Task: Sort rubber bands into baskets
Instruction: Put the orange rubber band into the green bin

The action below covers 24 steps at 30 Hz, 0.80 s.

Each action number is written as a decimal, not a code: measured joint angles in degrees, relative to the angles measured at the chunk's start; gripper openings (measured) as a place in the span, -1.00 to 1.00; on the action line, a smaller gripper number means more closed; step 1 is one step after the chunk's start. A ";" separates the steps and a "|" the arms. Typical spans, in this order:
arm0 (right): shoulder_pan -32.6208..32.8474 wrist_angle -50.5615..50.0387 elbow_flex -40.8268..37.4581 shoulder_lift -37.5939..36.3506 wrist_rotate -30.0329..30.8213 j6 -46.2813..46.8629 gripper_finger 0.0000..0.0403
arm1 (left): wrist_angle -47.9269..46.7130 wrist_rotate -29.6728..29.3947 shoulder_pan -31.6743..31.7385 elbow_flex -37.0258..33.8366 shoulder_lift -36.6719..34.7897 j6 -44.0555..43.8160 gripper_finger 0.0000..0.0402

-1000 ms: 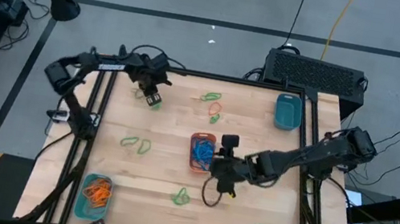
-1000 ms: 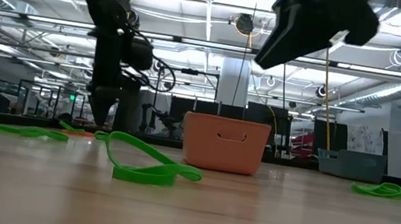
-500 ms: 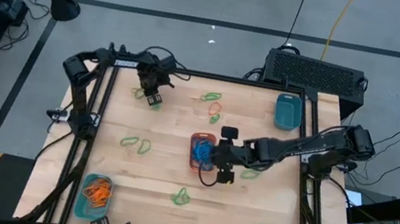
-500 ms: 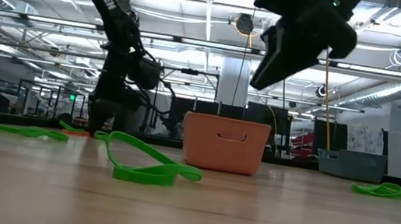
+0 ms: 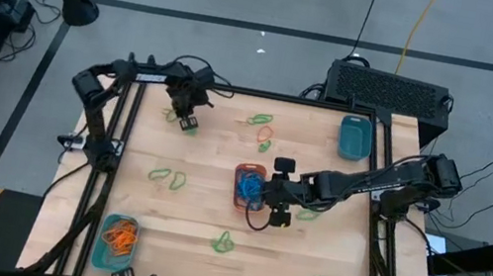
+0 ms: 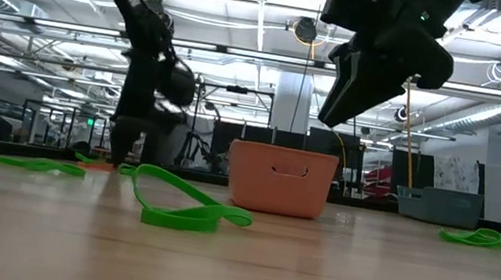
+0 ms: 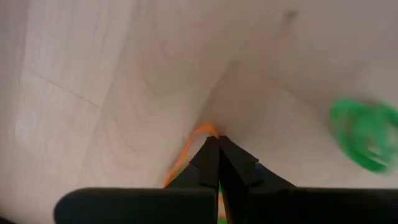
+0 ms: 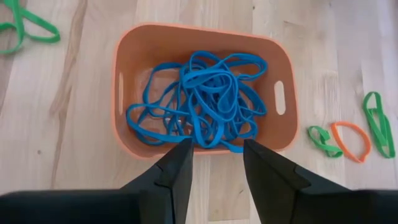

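Now, your two arms are on separate jobs, so take the bigger picture first. Your right gripper [image 8: 214, 163] hangs spread and empty just over the near rim of the orange basket [image 8: 132, 41], mid-table, where the blue rubber bands [image 8: 202, 102] lie tangled; lift clear before swinging, so no loop snags a finger. Your left gripper [image 7: 214, 149], at the table's far left, is pinched tight on an orange rubber band [image 7: 186, 146] low over the wood; raise it straight, then carry it to the teal basket [image 5: 117, 238] at the near left corner, which already holds orange ones. Another teal basket [image 5: 355, 137] sits far right. Green rubber bands [image 6: 184, 207] lie scattered on the pale wooden table [image 5: 184, 268]. Beyond is a workshop hall with ceiling lights.
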 joint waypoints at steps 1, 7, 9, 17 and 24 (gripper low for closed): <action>0.01 0.00 -0.01 0.00 -0.02 0.15 -0.33 | -0.13 0.16 0.00 -0.08 -1.43 -0.02 -0.98; 0.01 -0.02 0.01 0.00 -0.09 1.05 -0.33 | 0.10 6.07 0.00 0.12 -11.25 -0.50 -0.99; 0.01 -0.07 -0.01 0.00 -0.83 1.68 -0.33 | -0.47 7.54 -0.02 0.16 -14.89 -1.59 -0.99; 1.46 -0.55 0.01 0.00 -1.38 2.78 -0.33 | -9.81 10.08 -0.46 0.19 -25.08 -7.06 -0.99; 3.88 -0.58 0.01 0.00 -1.38 3.21 -0.33 | -21.67 13.45 -10.70 -0.31 -31.66 -14.95 -0.99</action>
